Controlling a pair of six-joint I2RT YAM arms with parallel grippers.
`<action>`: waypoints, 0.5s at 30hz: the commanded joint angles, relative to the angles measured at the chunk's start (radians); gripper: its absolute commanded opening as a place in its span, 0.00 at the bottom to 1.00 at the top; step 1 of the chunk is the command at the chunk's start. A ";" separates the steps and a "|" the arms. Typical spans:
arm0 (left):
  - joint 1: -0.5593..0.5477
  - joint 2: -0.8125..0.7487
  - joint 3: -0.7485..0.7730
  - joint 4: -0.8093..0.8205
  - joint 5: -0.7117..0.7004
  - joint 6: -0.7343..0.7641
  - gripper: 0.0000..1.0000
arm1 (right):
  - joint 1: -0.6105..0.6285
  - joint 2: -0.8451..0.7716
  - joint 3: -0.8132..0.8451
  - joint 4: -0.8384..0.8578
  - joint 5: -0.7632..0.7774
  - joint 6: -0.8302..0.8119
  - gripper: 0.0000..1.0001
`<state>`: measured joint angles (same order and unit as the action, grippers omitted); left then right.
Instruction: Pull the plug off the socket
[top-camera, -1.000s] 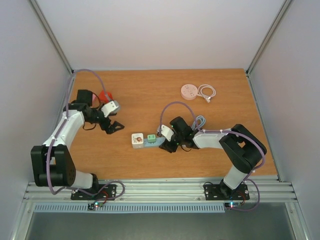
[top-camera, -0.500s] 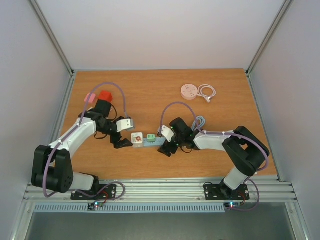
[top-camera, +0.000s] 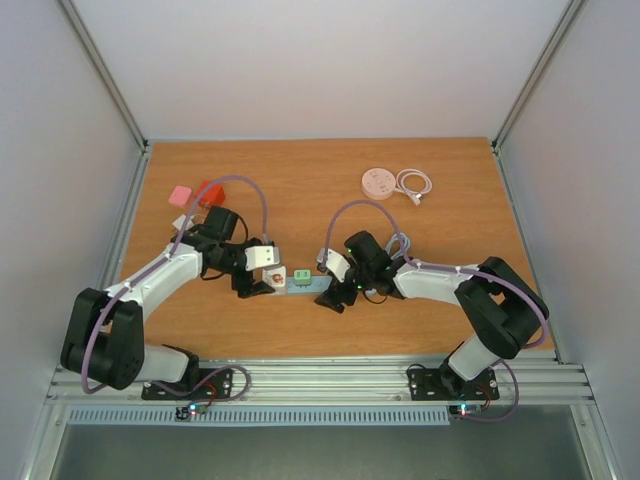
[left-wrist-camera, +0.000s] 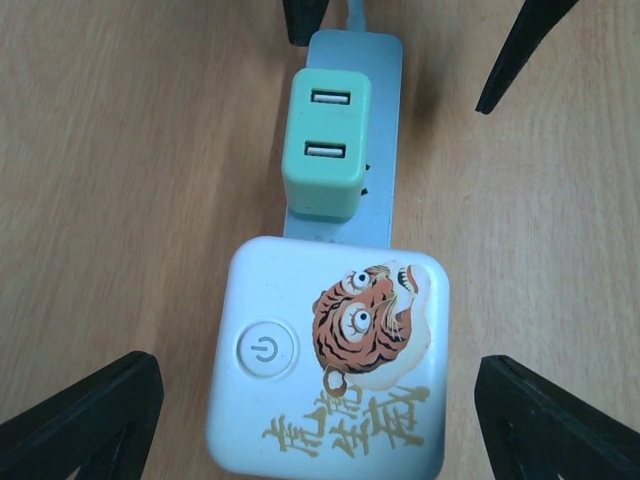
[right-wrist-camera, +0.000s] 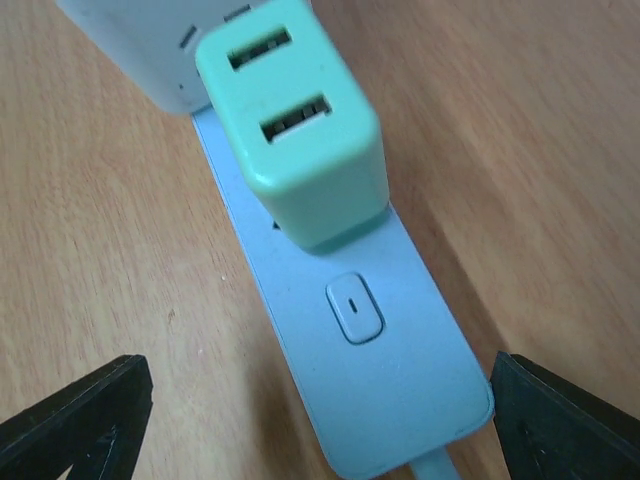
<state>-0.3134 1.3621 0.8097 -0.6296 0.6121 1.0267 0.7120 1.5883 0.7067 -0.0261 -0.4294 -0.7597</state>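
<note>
1. You've got the green plug (top-camera: 301, 276) seated in the blue strip (top-camera: 318, 284), near centre of table (top-camera: 450, 310).
2. White tiger adapter (left-wrist-camera: 330, 360) sits just beside it at 9 o'clock.
3. Your L gripper (top-camera: 262, 282) straddles that adapter, jaws wide, nothing held.
4. Your R gripper (top-camera: 336, 292), at 3 o'clock, flanks the strip's end, also wide & empty.

Wooden table top (top-camera: 330, 190), orange-brown grain, fills middle. Plain white back wall (top-camera: 320, 60). Pale grey side walls, left (top-camera: 50, 160) and right (top-camera: 595, 160). Metal corner posts (top-camera: 104, 70) slant at back corners. Ribbed metal rail (top-camera: 330, 378) along near edge; dark grey surface (top-camera: 300, 450) below. Light even, shadows soft.
</note>
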 joint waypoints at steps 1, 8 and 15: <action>-0.020 0.004 -0.017 0.059 -0.008 0.012 0.86 | -0.006 -0.029 0.022 0.073 -0.075 -0.045 0.94; -0.027 0.028 -0.014 0.051 0.011 0.033 0.69 | -0.030 -0.012 0.081 0.056 -0.121 -0.103 0.93; -0.031 0.042 -0.010 0.049 0.054 0.069 0.61 | -0.043 0.027 0.121 0.059 -0.175 -0.128 0.90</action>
<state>-0.3344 1.3830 0.7994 -0.6052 0.6083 1.0592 0.6765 1.5944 0.8013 0.0113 -0.5442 -0.8516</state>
